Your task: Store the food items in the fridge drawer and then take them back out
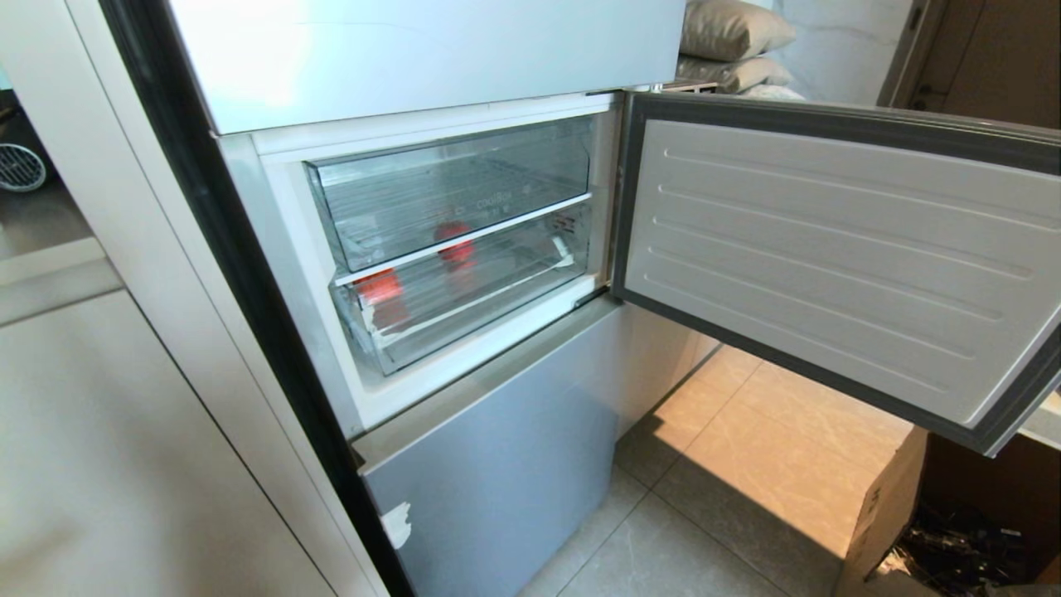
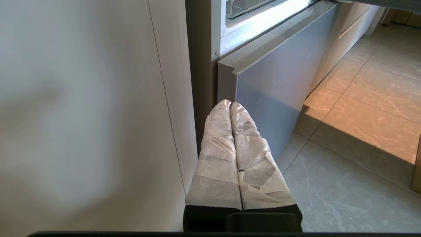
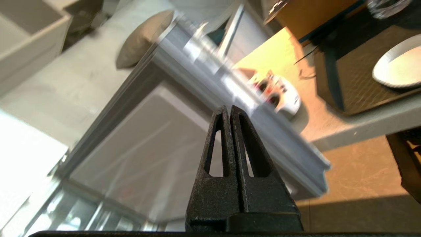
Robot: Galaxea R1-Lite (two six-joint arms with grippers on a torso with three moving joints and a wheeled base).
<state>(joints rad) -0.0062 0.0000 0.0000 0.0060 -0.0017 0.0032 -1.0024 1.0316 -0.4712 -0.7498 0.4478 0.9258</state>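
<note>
Head camera looks down at the open fridge (image 1: 464,249). Left wrist camera sits low, facing its lower door (image 2: 273,89). Right wrist camera faces the open door (image 3: 148,138), also seen from the head.

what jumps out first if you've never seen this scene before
The open fridge door swung wide to the right, baring two stacked clear drawers. Red-orange food items glow inside the lower fridge drawer, under the coolBox drawer. Neither arm shows in the head view.

fridge drawer (image 1: 464,307): under coolBox drawer (image 1: 448,186), well clear of both grippers
inside: two red food items (image 1: 380,286)
</note>
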